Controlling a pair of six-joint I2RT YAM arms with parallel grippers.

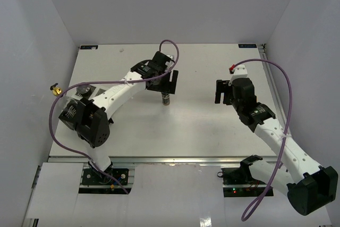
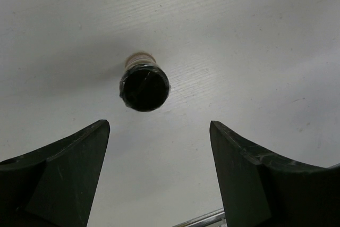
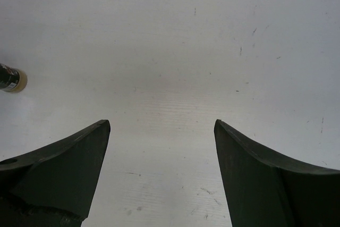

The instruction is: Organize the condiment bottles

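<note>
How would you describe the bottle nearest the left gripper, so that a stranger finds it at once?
On the white table, look near the middle, right under the open left gripper. A slim dark bottle stands there upright and alone; the grey-lidded jar and gold-capped bottle sit far at the left edge.

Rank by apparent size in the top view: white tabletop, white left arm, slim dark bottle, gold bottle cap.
1. white tabletop
2. white left arm
3-4. slim dark bottle and gold bottle cap: both tiny and about alike here, so unranked.
</note>
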